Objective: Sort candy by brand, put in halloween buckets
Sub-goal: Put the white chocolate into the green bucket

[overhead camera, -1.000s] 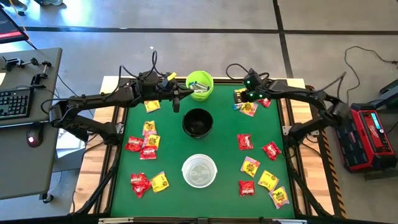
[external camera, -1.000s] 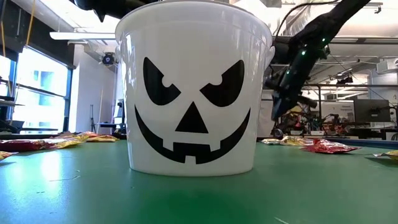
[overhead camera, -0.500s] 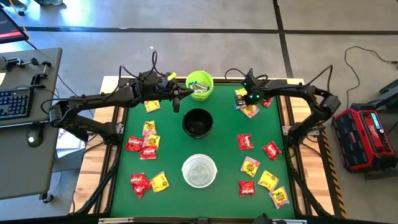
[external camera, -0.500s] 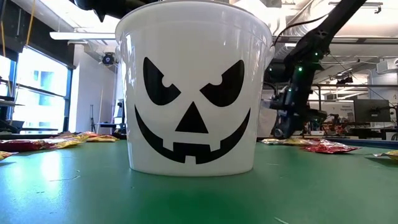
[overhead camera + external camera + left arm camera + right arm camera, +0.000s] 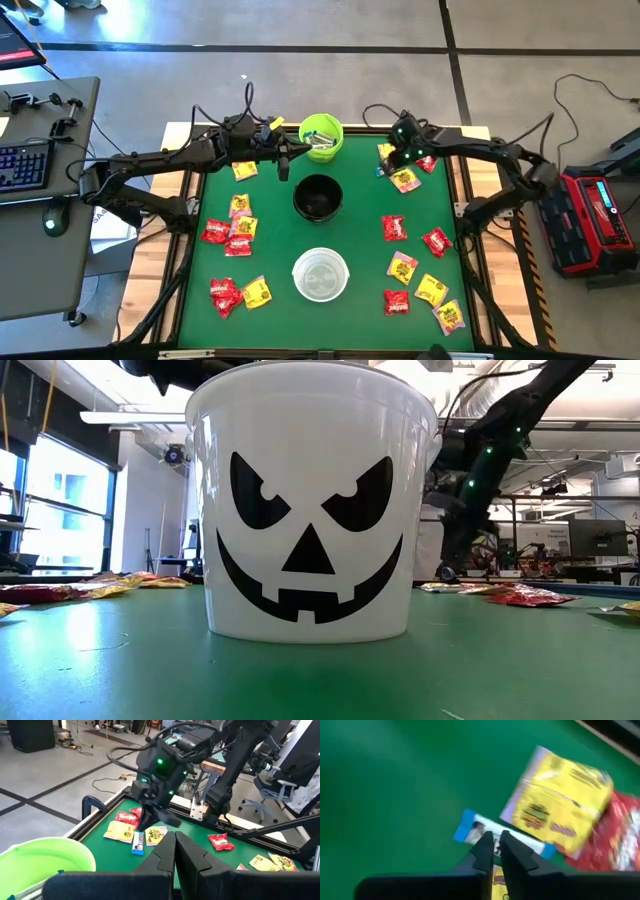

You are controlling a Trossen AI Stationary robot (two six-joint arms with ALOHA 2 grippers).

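Three buckets stand in a row down the table's middle: lime green (image 5: 321,137) farthest, black (image 5: 318,197), and white (image 5: 320,274) nearest. Red and yellow candy packets (image 5: 232,232) lie on both sides. At the far right a pale blue-white packet (image 5: 470,829) lies flat beside a yellow packet (image 5: 560,795). My right gripper (image 5: 495,846) points steeply down over the blue-white packet's middle, with only a narrow gap between its fingertips. My left gripper (image 5: 174,842) hangs shut, holding nothing, just left of the green bucket. My right gripper comes at the pale blue-white packet's middle (image 5: 496,836) from above, slanting, with its fingers across the packet's length. The packet lies flat on the table. I cannot tell whether the fingertips touch it.
More red and yellow packets (image 5: 425,285) lie at the near right, and others (image 5: 240,293) at the near left. The white bucket (image 5: 310,510) fills the low view. The table's raised far-right frame (image 5: 200,810) stands close behind the right gripper.
My right gripper has rolled about its own pointing line while staying over the packets at the far right. It dipped toward the table and came back up a little. The yellow packet by it has shifted a little to the right and nearer; the others there have about kept their places.
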